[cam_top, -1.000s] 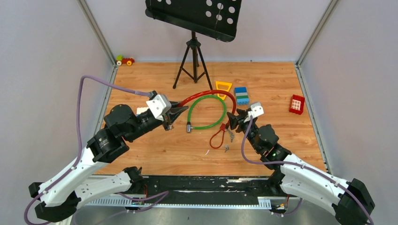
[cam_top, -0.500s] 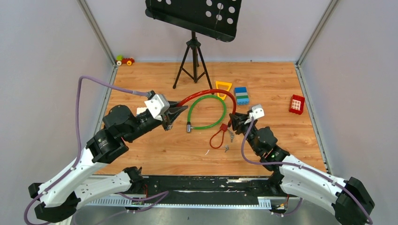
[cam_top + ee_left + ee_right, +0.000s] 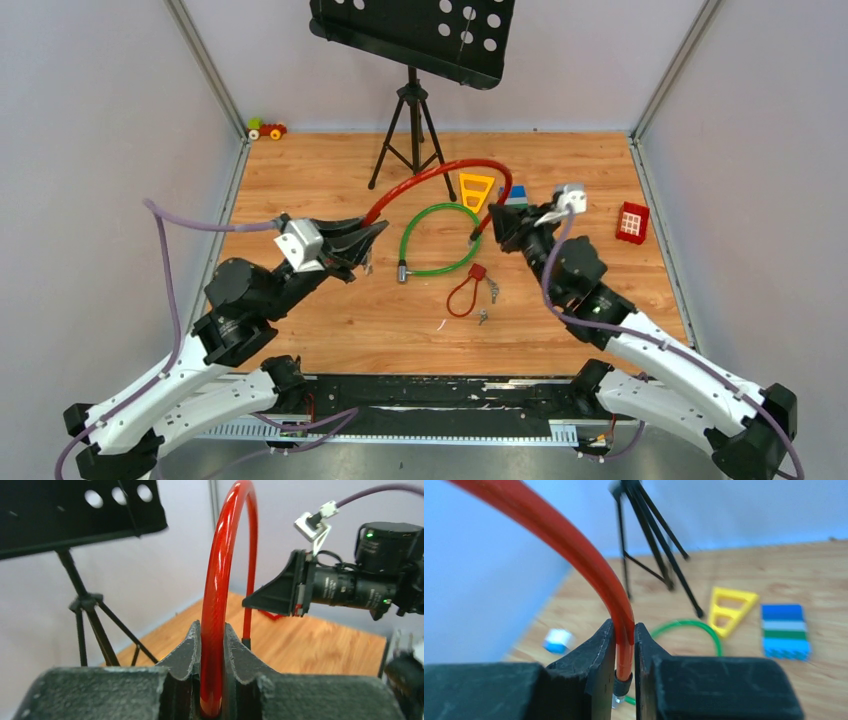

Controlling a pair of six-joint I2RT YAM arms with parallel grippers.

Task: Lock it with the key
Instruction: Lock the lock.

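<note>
Since both hands are busy with the thick glossy red cable [image 3: 440, 170], what matters is where the tiny silvery-grey metal key [image 3: 483, 316] sits relative to them. Up on the left, the left gripper [image 3: 357, 243] has its jaws pinched tight on one stretch of the red cable, and its wrist view shows the fingers hugging it with no gap. Over on the right, the right gripper [image 3: 497, 225] is clamped the same way just above the dark plug at the other end. So the cable arches up off the wooden table [image 3: 320, 170] between the two. Neither one is touching the key. It's lying on the wood on the near side of both grippers, a little near-left of the right gripper and well off to the right of the left one, so the right arm is clearly closer. The small red padlock [image 3: 477, 271] with its thin red loop sits between the key and the right gripper, just near of the green cable ring [image 3: 440, 206]. There's another little grey bit right beside the padlock that might be a second key, can't tell. The key is way too small to make out which way its long axis points, honestly. My guess is the right arm would have to let go of the cable and come down toward the near side to get at it.
</note>
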